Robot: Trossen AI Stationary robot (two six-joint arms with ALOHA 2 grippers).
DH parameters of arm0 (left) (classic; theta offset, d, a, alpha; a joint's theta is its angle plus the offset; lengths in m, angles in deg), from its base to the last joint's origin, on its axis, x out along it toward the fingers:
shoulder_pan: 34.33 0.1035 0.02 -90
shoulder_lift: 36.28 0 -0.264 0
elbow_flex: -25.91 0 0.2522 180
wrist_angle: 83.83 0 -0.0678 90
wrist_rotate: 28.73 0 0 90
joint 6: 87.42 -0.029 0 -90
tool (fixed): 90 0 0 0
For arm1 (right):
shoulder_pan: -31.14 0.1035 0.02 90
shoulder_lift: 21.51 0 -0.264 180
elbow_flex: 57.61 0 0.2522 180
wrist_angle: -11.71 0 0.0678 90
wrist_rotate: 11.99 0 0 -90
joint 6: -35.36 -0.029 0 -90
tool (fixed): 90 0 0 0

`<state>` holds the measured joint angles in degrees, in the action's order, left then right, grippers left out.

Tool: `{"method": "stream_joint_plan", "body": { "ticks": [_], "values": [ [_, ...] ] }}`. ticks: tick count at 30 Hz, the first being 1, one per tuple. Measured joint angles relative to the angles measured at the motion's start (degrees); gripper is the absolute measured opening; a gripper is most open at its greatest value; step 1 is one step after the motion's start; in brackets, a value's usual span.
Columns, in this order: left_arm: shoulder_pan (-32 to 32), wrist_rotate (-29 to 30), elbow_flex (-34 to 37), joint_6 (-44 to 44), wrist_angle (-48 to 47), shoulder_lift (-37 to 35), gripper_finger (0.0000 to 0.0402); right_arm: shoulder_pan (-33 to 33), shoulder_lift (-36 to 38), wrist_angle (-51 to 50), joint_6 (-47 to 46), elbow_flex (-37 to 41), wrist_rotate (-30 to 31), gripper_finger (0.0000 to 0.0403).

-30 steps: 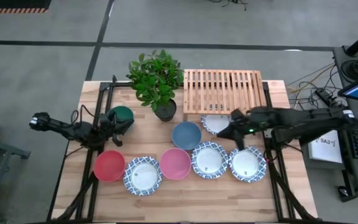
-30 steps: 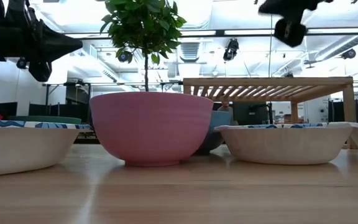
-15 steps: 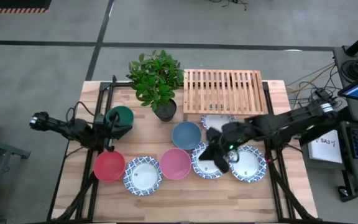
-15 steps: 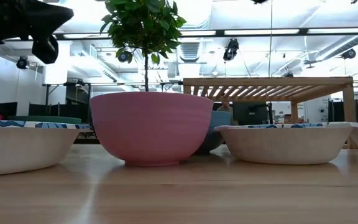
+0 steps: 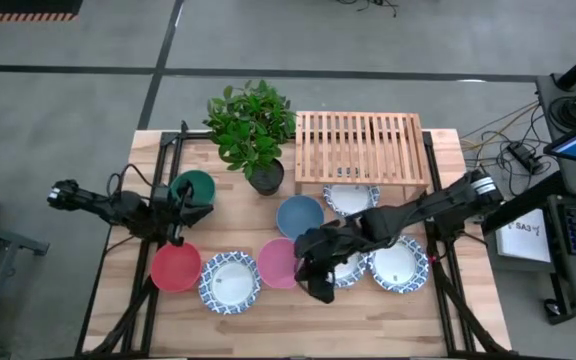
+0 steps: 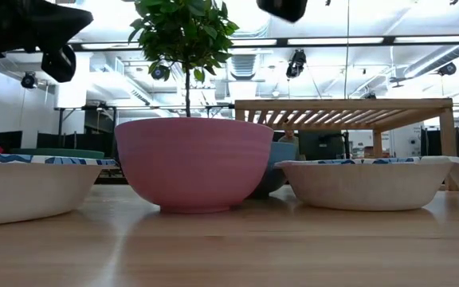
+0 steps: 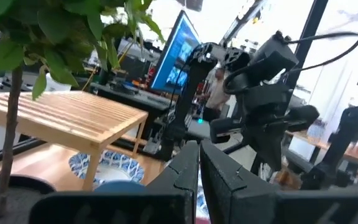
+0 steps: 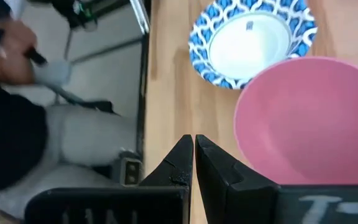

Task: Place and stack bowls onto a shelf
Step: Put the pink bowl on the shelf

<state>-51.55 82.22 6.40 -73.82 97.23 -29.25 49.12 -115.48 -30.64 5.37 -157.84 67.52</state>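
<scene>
Pink bowl (image 5: 279, 262) on table, right gripper (image 5: 316, 283) pinched closed, empty, just beside it

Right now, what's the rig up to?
Nothing is on the shelf yet; all eight bowls sit on the table. The right gripper has swung across from the right side and hangs above the table beside the pink bowl, fingers shut and empty. The left gripper waits on the left side, by the green bowl and above the red bowl, also shut and holding nothing.
</scene>
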Motion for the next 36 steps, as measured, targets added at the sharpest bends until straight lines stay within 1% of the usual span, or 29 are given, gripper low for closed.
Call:
{"method": "stream_joint_plan", "body": {
  "ticks": [6, 11, 18, 21, 26, 27, 31, 34, 36],
  "values": [
    [0.0, 0.0, 0.1, 0.3, -1.1, 0.0, 0.0, 0.0, -5.4, 0.1, 7.4, 0.0, -0.1, 0.0009],
    [0.0, -1.0, 0.1, 1.8, -3.4, 0.0, 0.0, -0.1, -9.6, 0.1, 10.6, 0.0, -0.1, 0.0009],
    [0.0, -1.0, 0.1, 1.2, -4.7, 0.0, 0.0, -0.1, -14.5, 0.5, 11.9, -1.8, -0.2, 0.0009],
    [0.0, -1.0, 0.2, 1.1, -4.8, 0.0, 0.0, -0.1, -15.6, 0.5, 13.3, -2.7, -0.1, 0.0009],
    [0.0, -0.9, 0.2, 1.1, -5.3, -0.1, 0.0, -0.1, -17.2, 0.6, 13.2, -4.2, -0.1, 0.0009],
    [0.0, -0.9, 0.2, 1.1, -5.3, -0.1, 0.0, -0.1, -17.6, 1.1, 12.5, -4.4, -0.1, 0.0009],
    [0.0, -0.8, 0.2, 0.5, -5.3, 0.0, 0.0, -0.1, -18.9, 4.2, 0.9, -5.3, 0.1, 0.0009],
    [0.0, -0.6, 0.2, 0.4, -5.3, 0.0, 0.0, -0.2, -19.6, 6.0, -5.9, -6.4, 4.7, 0.0009],
    [0.0, -0.5, 0.2, 0.4, -5.3, 0.1, 0.0, -0.6, -19.6, 5.7, -8.6, -6.8, 7.8, 0.0009]
  ]
}}
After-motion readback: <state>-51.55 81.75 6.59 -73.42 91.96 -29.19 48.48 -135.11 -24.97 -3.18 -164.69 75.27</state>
